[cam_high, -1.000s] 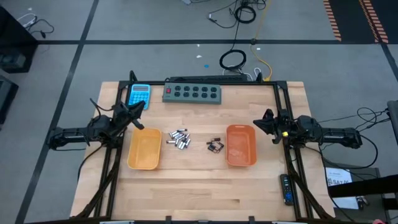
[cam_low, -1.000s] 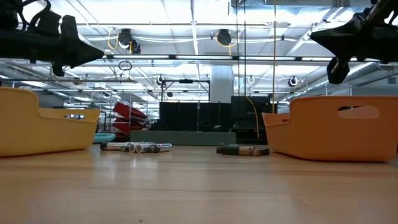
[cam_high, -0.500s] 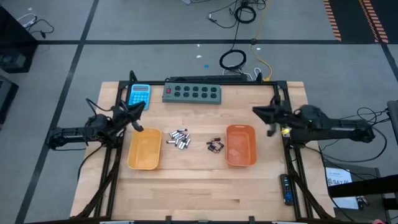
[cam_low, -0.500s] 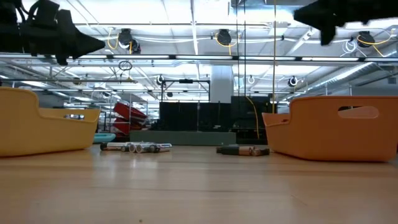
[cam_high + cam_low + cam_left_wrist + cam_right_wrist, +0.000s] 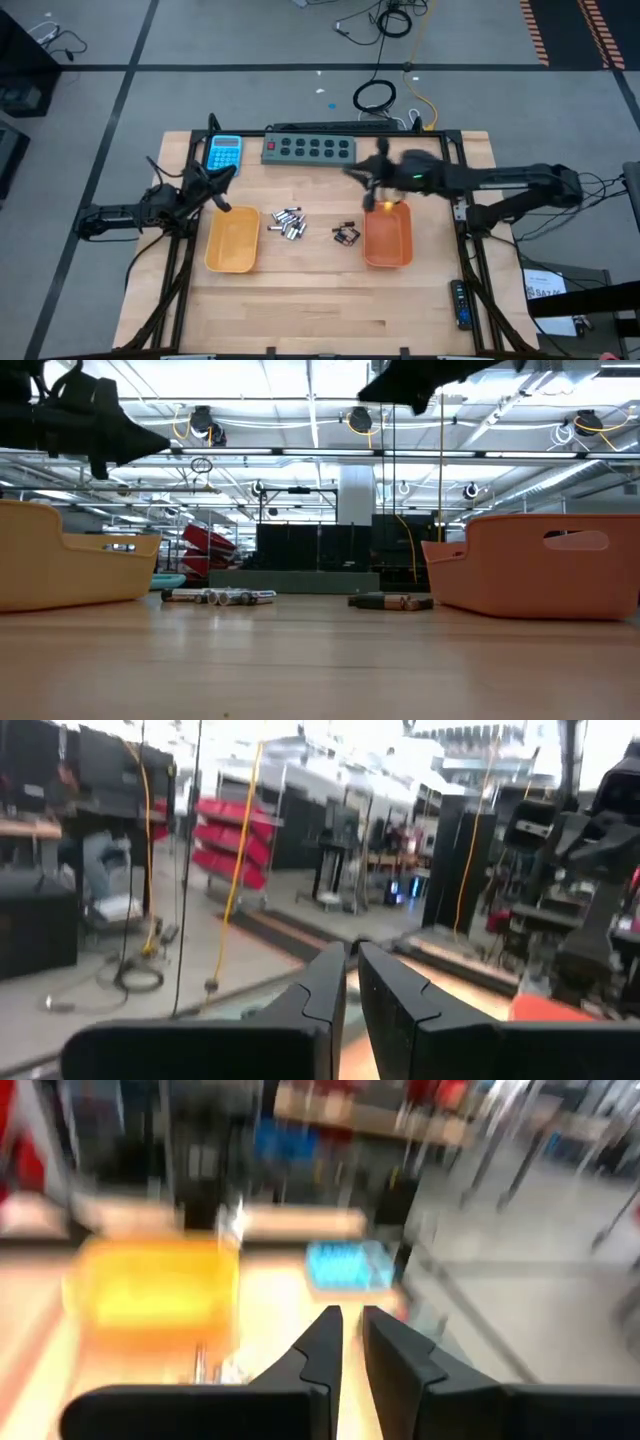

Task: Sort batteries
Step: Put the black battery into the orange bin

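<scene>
Batteries lay unsorted on the surface (image 5: 330, 295) between two trays: silvery ones (image 5: 285, 222) nearer the yellow tray (image 5: 232, 240), dark ones (image 5: 346, 234) just beside the orange tray (image 5: 387, 235). The right tool (image 5: 362, 178), fingers nearly closed and empty, hung above and behind the dark cluster, nearer it than the left tool (image 5: 222, 190), likewise nearly closed.

Between your yellow tray (image 5: 232, 241) and orange tray (image 5: 387, 234) lie two battery clusters: silver batteries (image 5: 285, 222) near the yellow tray, dark batteries (image 5: 345, 234) just beside the orange one. Bare tabletop (image 5: 320, 300) in front of both trays. Power strip (image 5: 309, 149) and calculator (image 5: 224, 153) line the far edge. Right hand (image 5: 366, 182) hangs above the orange tray's far end; left hand (image 5: 218, 187) over the yellow tray's far corner.
</scene>
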